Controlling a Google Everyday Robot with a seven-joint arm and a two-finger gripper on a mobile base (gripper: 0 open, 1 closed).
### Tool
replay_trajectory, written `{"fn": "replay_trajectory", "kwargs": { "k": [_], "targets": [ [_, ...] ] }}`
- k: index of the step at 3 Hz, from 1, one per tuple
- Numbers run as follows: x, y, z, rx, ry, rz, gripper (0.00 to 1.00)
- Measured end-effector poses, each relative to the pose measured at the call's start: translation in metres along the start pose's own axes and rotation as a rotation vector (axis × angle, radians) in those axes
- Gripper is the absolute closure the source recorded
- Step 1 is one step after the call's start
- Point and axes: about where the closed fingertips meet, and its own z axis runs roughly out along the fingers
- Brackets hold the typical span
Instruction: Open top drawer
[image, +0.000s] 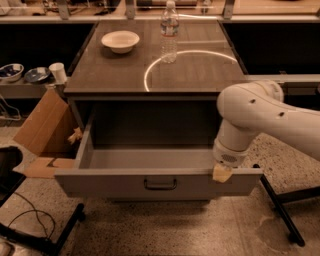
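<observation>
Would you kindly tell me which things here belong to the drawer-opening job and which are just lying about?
Job: top drawer, pulled out; gripper at its front rim, right side.
Lying about: white bowl, water bottle, cardboard box, white cup.

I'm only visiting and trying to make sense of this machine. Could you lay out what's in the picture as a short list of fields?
Top drawer: pulled well out, grey inside showing
Handle: dark, centre of the front panel
Gripper: at the drawer front's top edge, right of the handle
Cabinet top: white bowl, water bottle
Left of cabinet: cardboard box on the floor
</observation>
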Motion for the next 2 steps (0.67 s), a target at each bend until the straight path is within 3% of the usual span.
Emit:
{"fn": "replay_trajectory", "kwargs": {
  "k": [1, 2],
  "targets": [
    [-0.0005, -0.0001, 0.0004, 0.000, 0.000, 0.000, 0.82],
    [-0.0005, -0.0001, 0.0004, 0.000, 0.000, 0.000, 0.58]
  ]
}}
